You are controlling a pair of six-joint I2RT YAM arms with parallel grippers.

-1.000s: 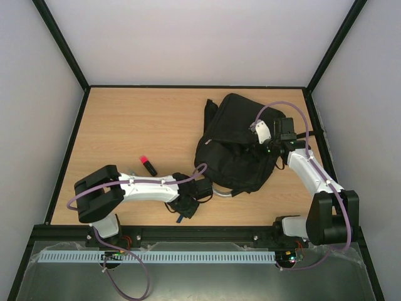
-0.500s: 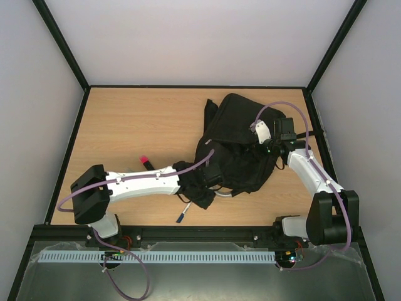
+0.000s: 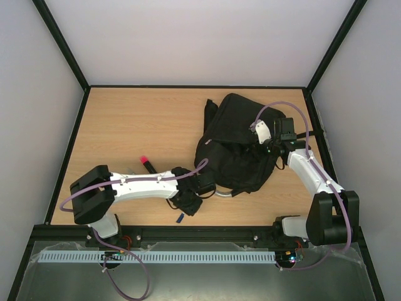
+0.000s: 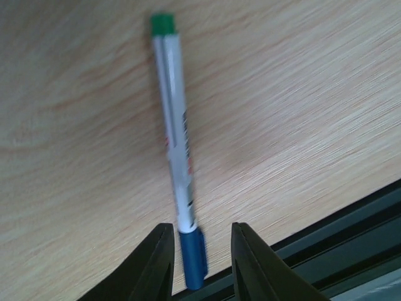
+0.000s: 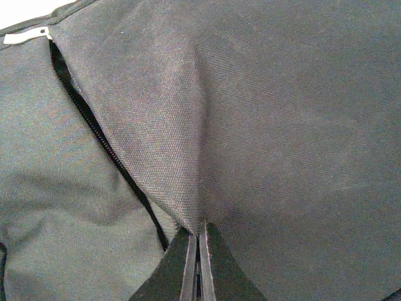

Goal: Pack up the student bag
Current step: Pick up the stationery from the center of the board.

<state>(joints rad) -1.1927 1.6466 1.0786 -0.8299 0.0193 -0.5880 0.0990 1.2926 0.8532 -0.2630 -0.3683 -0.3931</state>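
Observation:
The student bag (image 3: 238, 144) is a large black backpack lying on the right of the wooden table, with its silvery-grey handle (image 3: 223, 194) toward the front. My right gripper (image 3: 268, 143) is shut on a fold of the bag's fabric (image 5: 207, 157) beside an open zipper (image 5: 100, 141). My left gripper (image 3: 186, 205) is open and low over the table near the front edge. A white pen (image 4: 177, 138) with a green end and a blue cap (image 4: 193, 257) lies between its fingertips (image 4: 158, 260). The gripper (image 4: 200, 254) is not closed on the pen.
A red and black marker (image 3: 148, 164) lies on the table left of the bag, behind my left arm. The black front rail of the table (image 4: 351, 232) runs just past the pen's cap. Walls enclose the table on three sides.
My left gripper reached out toward the bag's front corner, then drew back over the pen by the front edge. The right arm and the bag have not moved.

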